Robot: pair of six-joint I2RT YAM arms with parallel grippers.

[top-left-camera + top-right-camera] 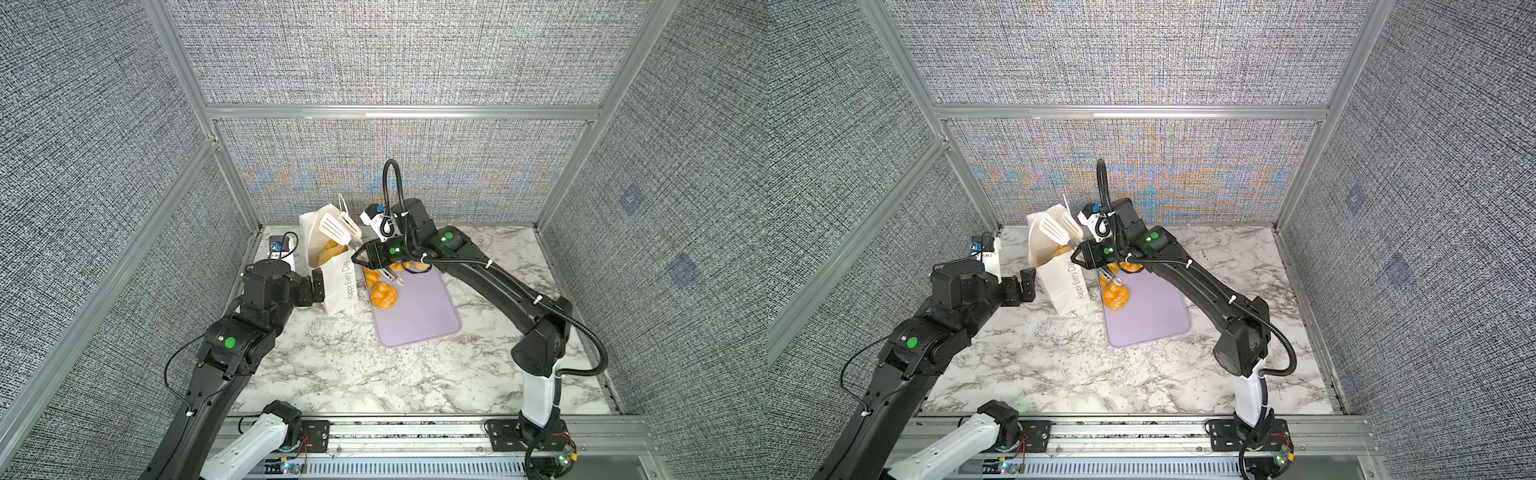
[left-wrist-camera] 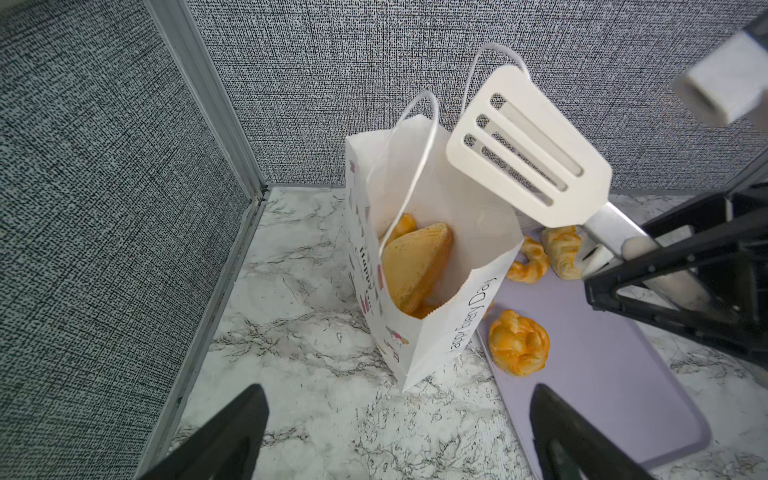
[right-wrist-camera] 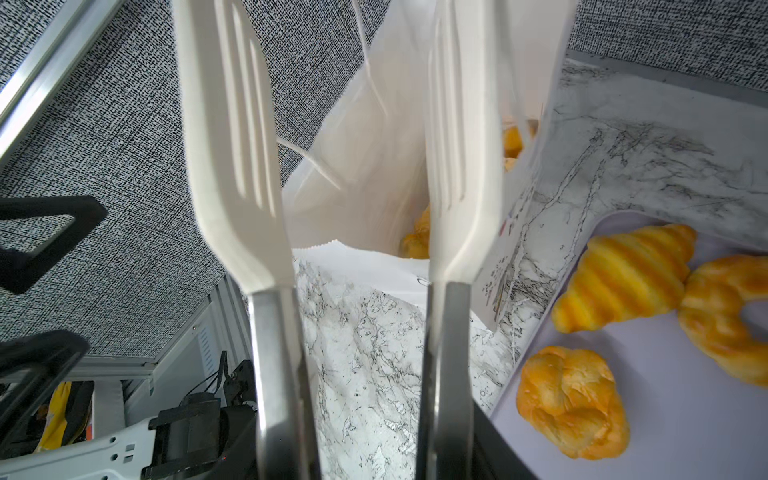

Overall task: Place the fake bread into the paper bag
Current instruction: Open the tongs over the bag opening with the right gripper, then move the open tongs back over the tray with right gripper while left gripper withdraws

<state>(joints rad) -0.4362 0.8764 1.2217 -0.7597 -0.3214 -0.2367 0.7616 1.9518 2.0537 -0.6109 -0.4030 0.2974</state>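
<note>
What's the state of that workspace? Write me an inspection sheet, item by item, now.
Surface: marble-pattern tabletop; lavender tray lies flat on it beside the bag.
Job's things: paper bag upright, mouth open, triangular piece and more inside; knot bun, croissant and ring pastry on the tray.
Clutter: nothing seen.
Grippers: left gripper beside the bag, jaws wide apart, empty; right gripper clamps tongs, whose blades stand apart, empty, above the bag's mouth.
Cables: black conduit arches over the right wrist; thin wire loops off the left arm.
Surroundings: grey woven panels in aluminium framing on three sides.
</note>
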